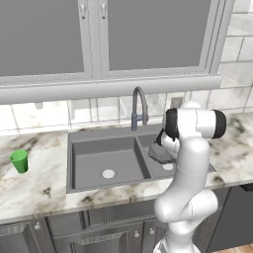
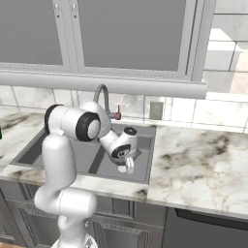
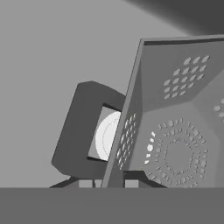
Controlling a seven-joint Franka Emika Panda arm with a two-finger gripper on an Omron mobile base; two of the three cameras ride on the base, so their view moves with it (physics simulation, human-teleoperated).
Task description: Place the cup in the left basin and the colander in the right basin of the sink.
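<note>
Colander (image 3: 175, 131) is sitting down in the right basin (image 1: 170, 170) of the sink (image 1: 99, 143), tilted and hanging off the gripper (image 3: 107, 183). From the hand camera the two fingertips (image 3: 85, 183) are pinched on the thin rim wall, one either side of it, so it's a closed grip on the colander edge. The pale drain (image 3: 107, 135) shows past the rim through a handle-like loop. From the left base camera the grey bowl leans in the basin right under the wrist, near the divider and below the faucet (image 1: 139, 106).

The cup (image 1: 20, 161) is standing upright on the counter (image 1: 39, 188) well to the left of the sink, not yet in the left basin (image 1: 106, 163).

What I'd worry about: I can't tell if the colander's bottom is actually touching the basin floor. If the fingers let go while it's tilted like this it'll probably flop or roll, maybe clank against the divider. That edge pinch is also skinny, so it could twist in the grip.
</note>
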